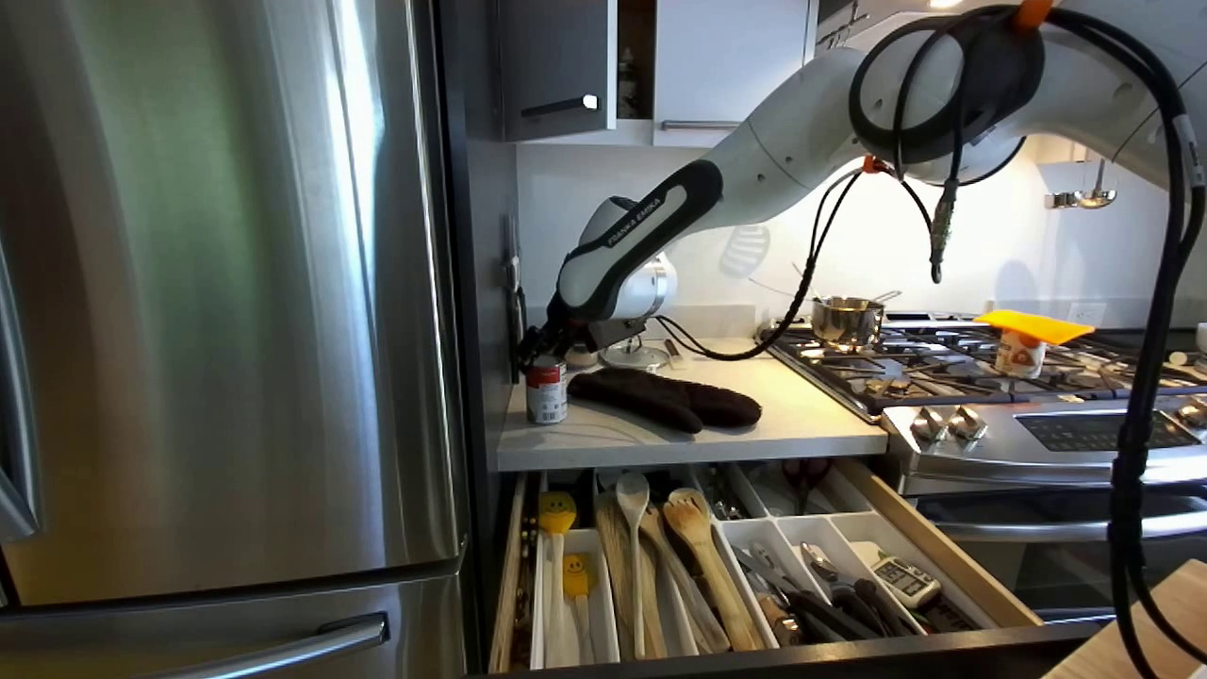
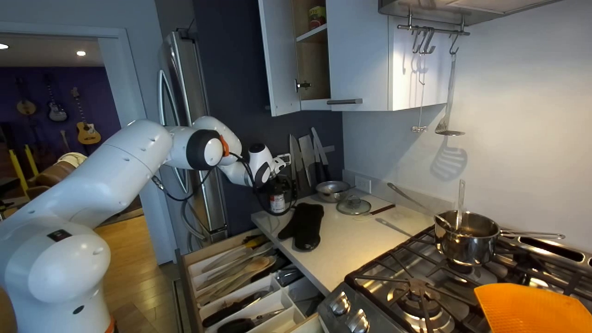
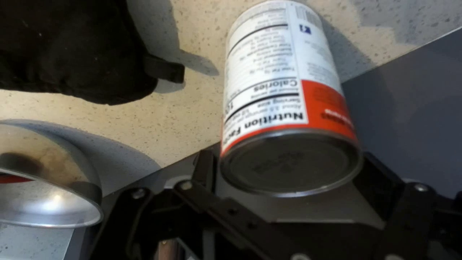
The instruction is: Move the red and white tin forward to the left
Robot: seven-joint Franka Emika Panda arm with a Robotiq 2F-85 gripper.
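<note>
The red and white tin (image 1: pixel 547 394) stands upright on the pale counter near its left front end in this exterior view. It has a red band at the top and a white label below. It also shows in an exterior view (image 2: pixel 277 203) and large in the wrist view (image 3: pixel 281 86), its metal lid facing the camera. My gripper (image 3: pixel 290 169) is open, with one black finger on either side of the tin's upper end. A thin gap shows beside the left finger; contact at the right finger cannot be told. In both exterior views the gripper (image 1: pixel 544 351) (image 2: pixel 278 185) is at the tin's top.
A dark oven mitt (image 1: pixel 660 396) (image 3: pixel 72 50) lies beside the tin. A metal bowl (image 2: pixel 333 190) (image 3: pixel 50 173) and a glass lid (image 2: pixel 354 206) are further back. A dark wall panel with knives (image 2: pixel 307 157) stands close behind. An open utensil drawer (image 1: pixel 764 566) lies below the counter.
</note>
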